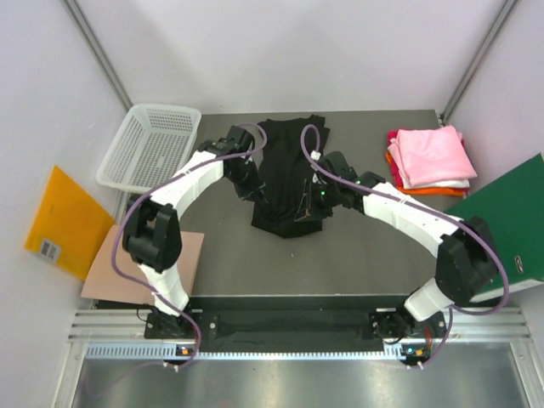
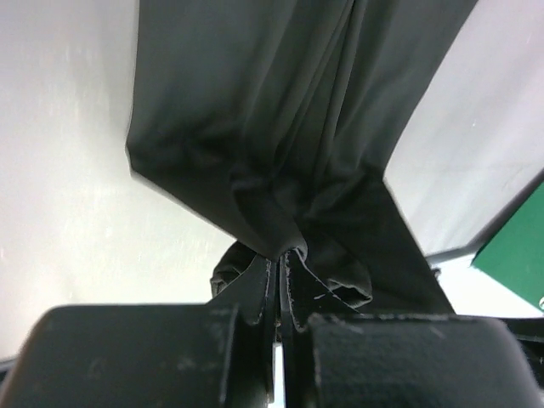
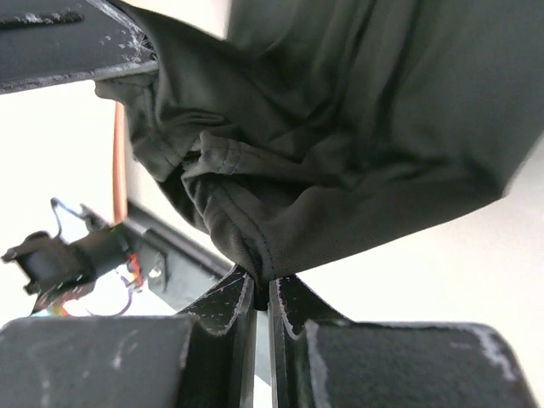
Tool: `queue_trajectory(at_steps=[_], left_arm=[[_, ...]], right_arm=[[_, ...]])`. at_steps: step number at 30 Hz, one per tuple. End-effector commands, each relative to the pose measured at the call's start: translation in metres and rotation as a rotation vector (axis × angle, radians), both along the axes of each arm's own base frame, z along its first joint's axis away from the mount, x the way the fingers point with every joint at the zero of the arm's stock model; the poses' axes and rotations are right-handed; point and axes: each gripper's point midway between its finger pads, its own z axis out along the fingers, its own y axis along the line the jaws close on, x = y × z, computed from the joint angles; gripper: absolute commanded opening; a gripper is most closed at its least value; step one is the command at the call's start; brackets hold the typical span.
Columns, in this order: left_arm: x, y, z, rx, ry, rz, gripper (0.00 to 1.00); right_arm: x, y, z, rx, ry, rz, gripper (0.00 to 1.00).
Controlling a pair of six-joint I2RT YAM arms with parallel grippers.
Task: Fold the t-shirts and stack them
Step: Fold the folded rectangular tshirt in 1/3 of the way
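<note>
A black t-shirt (image 1: 289, 174) lies bunched in the middle of the dark table, and both grippers hold it. My left gripper (image 1: 252, 189) pinches the shirt's left side; in the left wrist view the black cloth (image 2: 280, 153) gathers into the shut jaws of that gripper (image 2: 280, 255). My right gripper (image 1: 319, 200) grips the right side, and the right wrist view shows a hemmed fold of the black t-shirt (image 3: 340, 144) caught in this gripper (image 3: 262, 285). A stack of folded t-shirts (image 1: 432, 159), pink on top over white and orange, sits at the far right.
A white mesh basket (image 1: 149, 144) stands at the table's far left corner. A green folder (image 1: 510, 212) lies off the right edge. An orange envelope (image 1: 64, 223) and a brown cardboard sheet (image 1: 191, 255) lie at the left.
</note>
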Motion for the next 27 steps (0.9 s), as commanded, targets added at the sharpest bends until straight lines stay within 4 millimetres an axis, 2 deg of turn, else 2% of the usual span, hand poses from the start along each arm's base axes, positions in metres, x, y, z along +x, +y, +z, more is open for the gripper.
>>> queue_trajectory(at_steps=[1, 3, 4, 6, 7, 8, 9, 10, 12, 13, 15, 16, 17, 18, 19, 20, 21, 22, 23, 24, 25, 26, 27], left_arm=[[0.030, -0.002, 0.003, 0.014, -0.008, -0.009, 0.00], [0.043, -0.004, 0.007, 0.004, -0.025, -0.010, 0.00], [0.048, -0.003, 0.000, 0.011, -0.010, -0.006, 0.00], [0.059, -0.003, 0.002, 0.005, -0.021, -0.002, 0.00], [0.063, -0.002, -0.003, 0.003, -0.009, 0.005, 0.00], [0.067, -0.002, -0.004, 0.001, -0.009, 0.009, 0.00], [0.074, -0.002, -0.001, -0.011, -0.024, 0.008, 0.00], [0.079, 0.001, -0.006, -0.010, -0.018, 0.015, 0.00], [0.089, -0.001, -0.003, -0.027, -0.034, 0.010, 0.00], [0.095, 0.003, -0.011, -0.024, -0.018, 0.020, 0.00], [0.106, 0.001, -0.006, -0.054, -0.028, 0.021, 0.00], [0.112, 0.002, -0.015, -0.052, -0.012, 0.026, 0.00], [0.113, 0.003, -0.017, -0.045, 0.001, 0.026, 0.00], [0.124, 0.004, -0.009, -0.051, -0.026, 0.031, 0.00], [0.128, 0.005, -0.018, -0.045, -0.009, 0.033, 0.00], [0.132, 0.005, -0.020, -0.049, -0.009, 0.032, 0.00], [0.138, 0.003, -0.014, -0.075, -0.022, 0.025, 0.07], [0.142, 0.006, -0.021, -0.078, -0.008, 0.032, 0.37], [0.145, 0.009, -0.021, -0.081, -0.008, 0.035, 0.59], [0.150, 0.015, -0.018, -0.078, -0.018, 0.048, 0.71], [0.149, 0.020, -0.013, -0.070, -0.026, 0.053, 0.81], [0.150, 0.025, -0.011, -0.057, -0.044, 0.045, 0.85], [0.146, 0.031, -0.004, -0.050, -0.058, 0.047, 0.86]], right_arm=[[0.039, -0.017, 0.004, -0.077, -0.071, -0.031, 0.03], [0.053, -0.025, -0.004, -0.105, -0.068, -0.050, 0.04], [0.061, -0.026, -0.001, -0.104, -0.078, -0.055, 0.03], [0.074, -0.035, -0.009, -0.123, -0.072, -0.072, 0.03], [0.083, -0.035, -0.005, -0.122, -0.087, -0.078, 0.03], [0.090, -0.038, -0.011, -0.132, -0.079, -0.090, 0.03], [0.095, -0.039, -0.012, -0.135, -0.085, -0.089, 0.03], [0.103, -0.038, -0.007, -0.131, -0.101, -0.095, 0.03], [0.115, -0.040, -0.015, -0.146, -0.095, -0.098, 0.03], [0.122, -0.039, -0.011, -0.146, -0.107, -0.099, 0.03], [0.133, -0.043, -0.021, -0.164, -0.095, -0.104, 0.03], [0.141, -0.043, -0.018, -0.158, -0.102, -0.114, 0.03], [0.145, -0.043, -0.030, -0.166, -0.082, -0.112, 0.03], [0.149, -0.043, -0.034, -0.168, -0.076, -0.113, 0.03], [0.157, -0.042, -0.033, -0.165, -0.081, -0.117, 0.03], [0.161, -0.043, -0.045, -0.177, -0.061, -0.121, 0.04], [0.165, -0.044, -0.050, -0.180, -0.055, -0.125, 0.04], [0.172, -0.045, -0.049, -0.180, -0.064, -0.136, 0.09], [0.177, -0.049, -0.057, -0.203, -0.057, -0.159, 0.15], [0.181, -0.052, -0.055, -0.218, -0.066, -0.178, 0.23], [0.185, -0.056, -0.051, -0.230, -0.085, -0.201, 0.42], [0.192, -0.061, -0.033, -0.234, -0.147, -0.232, 0.50], [0.193, -0.065, -0.024, -0.235, -0.175, -0.252, 0.58]])
